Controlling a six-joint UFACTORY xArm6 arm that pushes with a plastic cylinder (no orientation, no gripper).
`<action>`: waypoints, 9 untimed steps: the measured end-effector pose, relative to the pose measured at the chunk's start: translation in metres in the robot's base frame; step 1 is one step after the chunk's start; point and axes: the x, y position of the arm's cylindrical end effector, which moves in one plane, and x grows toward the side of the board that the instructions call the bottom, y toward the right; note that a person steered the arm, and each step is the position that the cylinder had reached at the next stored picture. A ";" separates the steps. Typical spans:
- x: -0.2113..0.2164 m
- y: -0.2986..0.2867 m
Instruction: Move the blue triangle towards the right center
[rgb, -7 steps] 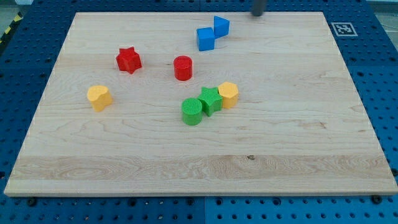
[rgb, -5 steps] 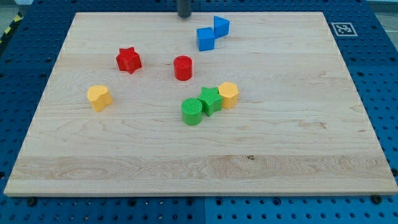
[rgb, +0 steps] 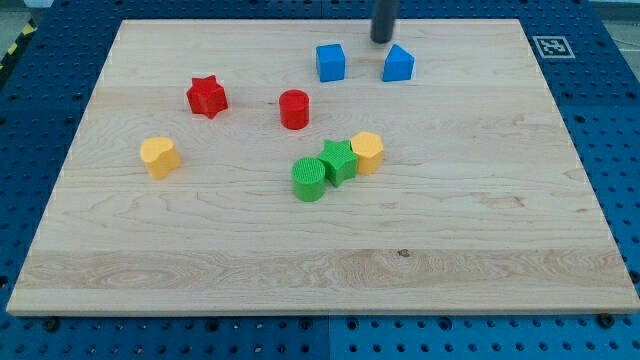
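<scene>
Near the view's top edge, a little right of centre, the dark rod comes straight down from above and stands upright, only its lower stretch showing. It carries no jaws at all, just a plain end, and my tip (rgb: 382, 39) rests on the wooden board (rgb: 480, 200) close to the far rim. It sits just up and to the left of the blue triangle (rgb: 398, 63), very near it (whether the two actually touch, I cannot tell). The blue cube (rgb: 331, 62) lies to the left of the tip and slightly lower, clearly apart from the triangle, with bare wood between them.

The triangle itself is in the upper part of the board, right of the middle line but well short of the right edge.

Further down, the red cylinder (rgb: 294, 109) stands alone near the centre, and the red star (rgb: 207, 96) lies to its left. A yellow block (rgb: 159, 156), rounded in shape, sits by itself toward the left side. Below the red cylinder three pieces crowd together in a slanting row: the green cylinder (rgb: 309, 179), the green star (rgb: 338, 160) and a second yellow block (rgb: 367, 152), each pressed against its neighbour.

The pale board lies on a blue perforated table (rgb: 600, 90), with a black-and-white marker (rgb: 551, 46) at its upper right corner.
</scene>
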 end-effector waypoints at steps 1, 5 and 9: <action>0.035 0.004; 0.134 0.090; 0.201 0.167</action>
